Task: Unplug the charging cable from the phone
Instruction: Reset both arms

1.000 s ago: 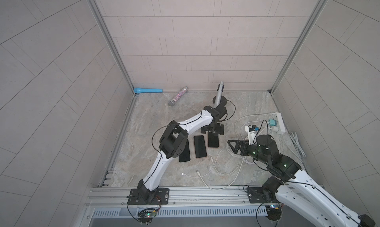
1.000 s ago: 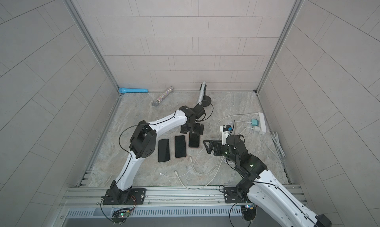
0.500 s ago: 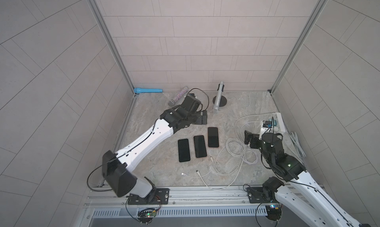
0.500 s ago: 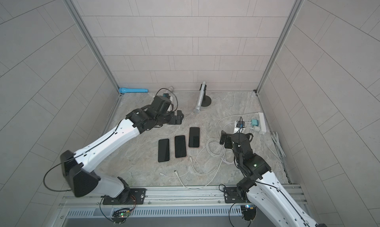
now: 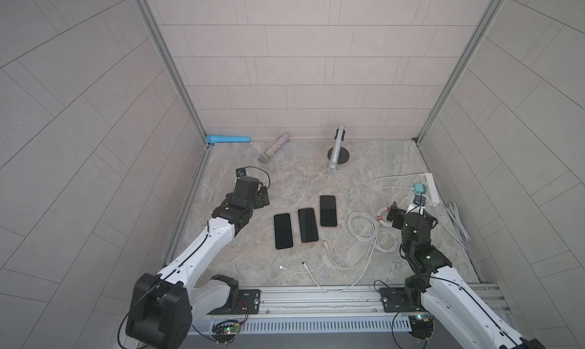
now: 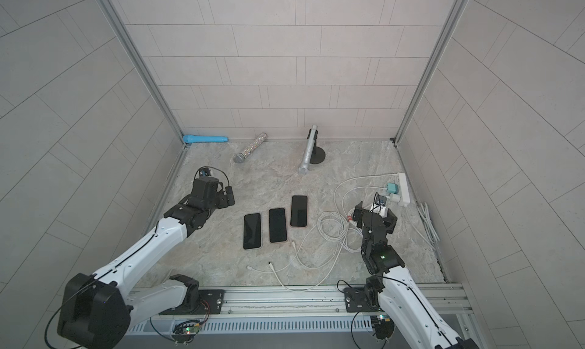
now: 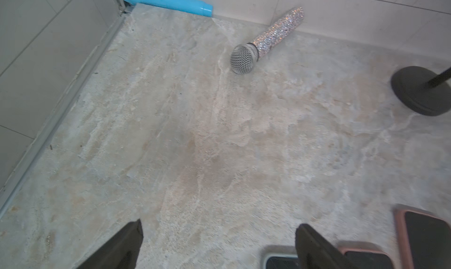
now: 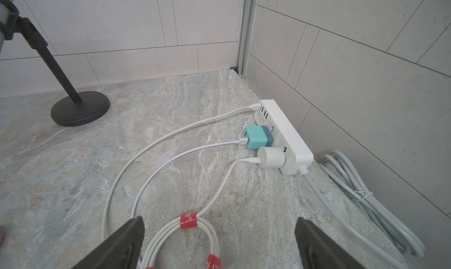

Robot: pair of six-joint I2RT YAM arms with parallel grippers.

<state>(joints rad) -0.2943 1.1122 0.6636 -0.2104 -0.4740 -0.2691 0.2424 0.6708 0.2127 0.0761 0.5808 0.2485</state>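
Seen from above: a marble-patterned table (image 5: 300,179) walled in by pale tiles. Three black phones (image 5: 307,225) lie face up, side by side, near its middle. The phone farthest to your right sits a little farther back.

White charging cables (image 5: 367,230) run from a white power strip (image 8: 285,131) at the right wall and loop in a loose coil to the right of the phones. They end in plug ends (image 5: 304,263) lying free on the table in front of the phones. One of these rests near the middle phone's front edge, apart from it.

Your left gripper (image 7: 219,225) hovers to the left of the phones, fingers spread wide and empty. Its wrist view shows phone corners beside one finger.

Your right gripper (image 8: 219,218) hangs over the coil near the power strip, fingers likewise spread and empty. A red strap (image 8: 188,221) bundles the cable beneath it. A teal charger (image 8: 258,137) and a round white charger (image 8: 272,156) sit in the strip.

At the back wall lie a blue tube (image 5: 228,139) and a sparkly microphone (image 7: 268,41). A silver microphone (image 5: 337,148) leans in a black stand (image 8: 80,111).
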